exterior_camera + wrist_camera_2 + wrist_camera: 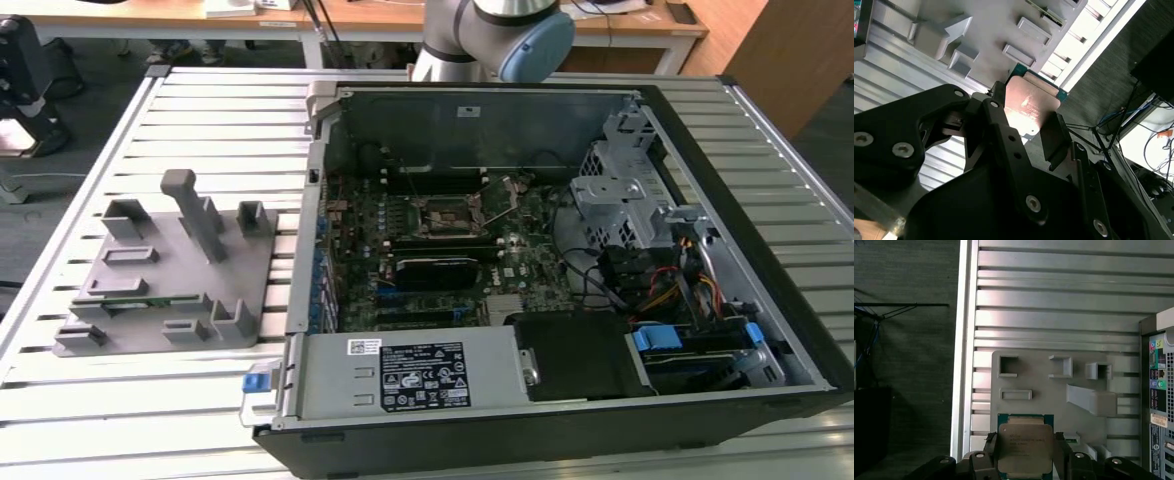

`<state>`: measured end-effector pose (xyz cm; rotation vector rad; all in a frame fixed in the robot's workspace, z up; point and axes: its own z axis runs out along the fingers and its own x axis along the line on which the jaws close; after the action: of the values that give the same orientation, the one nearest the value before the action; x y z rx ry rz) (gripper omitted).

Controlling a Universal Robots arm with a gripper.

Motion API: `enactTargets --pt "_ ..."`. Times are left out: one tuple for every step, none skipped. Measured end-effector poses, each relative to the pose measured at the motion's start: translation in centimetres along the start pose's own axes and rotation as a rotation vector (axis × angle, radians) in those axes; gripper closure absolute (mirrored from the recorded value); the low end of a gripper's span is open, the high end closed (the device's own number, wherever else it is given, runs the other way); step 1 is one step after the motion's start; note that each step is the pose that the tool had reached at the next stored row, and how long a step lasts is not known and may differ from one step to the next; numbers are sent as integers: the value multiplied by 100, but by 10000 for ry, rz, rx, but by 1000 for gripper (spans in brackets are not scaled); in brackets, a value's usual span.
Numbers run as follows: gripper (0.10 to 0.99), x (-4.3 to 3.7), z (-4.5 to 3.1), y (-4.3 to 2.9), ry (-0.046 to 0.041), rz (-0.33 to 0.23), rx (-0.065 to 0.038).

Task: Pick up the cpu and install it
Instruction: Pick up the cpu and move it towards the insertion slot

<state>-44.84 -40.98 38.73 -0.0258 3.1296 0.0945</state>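
We note gripper [1025, 462] fingers [1060, 452] pressed on opposite sides of cpu [1025, 446], pinching it; metal top visible in both wrist views. Behind cpu: grey fixture plate [1049, 401] on slatted table [1054, 300], near table's edge. Exterior view: open computer case [494, 130] beside plate, socket frame [447, 213] inside case.

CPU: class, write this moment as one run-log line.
end effector: shut on cpu | cpu: held above tray | install: not done
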Motion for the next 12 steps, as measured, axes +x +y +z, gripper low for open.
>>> enactTargets --pt "561 -7 -1 0 1 0 0" --pt "561 -12 0 0 0 0 -1" --pt "561 -17 0 0 1 0 -1" --pt "561 -21 0 0 0 0 -1" --pt "561 -25 0 -1 1 -1 -1" --pt "561 -28 0 -1 0 -2 -1" --pt "561 -29 1 -1 0 -2 -1" --pt "561 -33 0 -1 1 -5 -1" --pt "561 -37 -1 -1 2 -7 -1" --pt "561 -40 0 -1 2 -10 -4" --pt "561 -42 0 -1 2 -12 -6" --pt "561 -44 1 -1 1 -14 -7"
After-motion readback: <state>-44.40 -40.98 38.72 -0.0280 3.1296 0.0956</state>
